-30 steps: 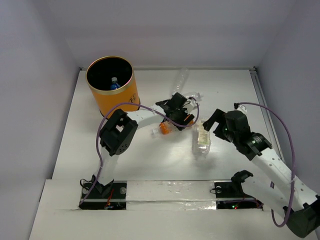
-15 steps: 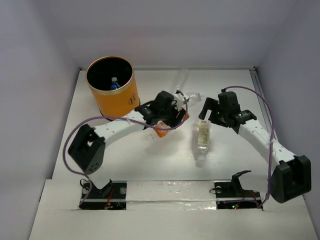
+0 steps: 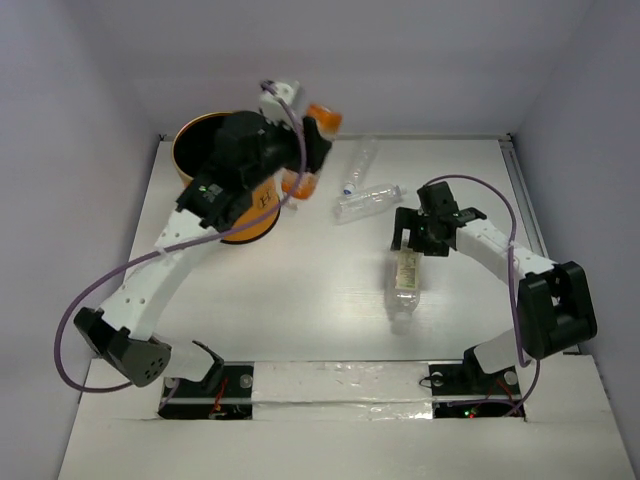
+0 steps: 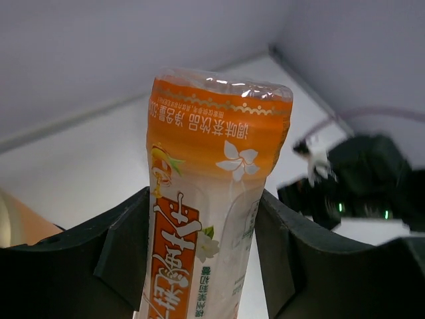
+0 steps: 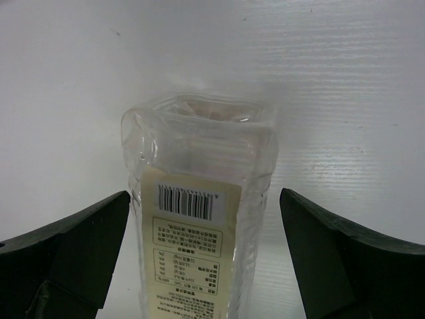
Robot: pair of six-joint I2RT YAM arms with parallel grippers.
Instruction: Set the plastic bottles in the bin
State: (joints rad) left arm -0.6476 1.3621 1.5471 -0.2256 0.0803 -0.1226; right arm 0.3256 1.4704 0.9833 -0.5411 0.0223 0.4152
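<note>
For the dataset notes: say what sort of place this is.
Likely a robot lab workcell: a white table boxed in by plain walls, with staged props, the orange bin and loose bottles.

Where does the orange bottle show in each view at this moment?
Top external: the orange bottle, upper left of centre, held by the left gripper beside the bin.
Left wrist: centre, upright between the fingers.
Right wrist: not in it.
Shared landmark: the right gripper, visible in all three views.

White tabletop [image 3: 300, 300] boxed by plain pale lilac walls [image 3: 420, 60]; even, soft light
</note>
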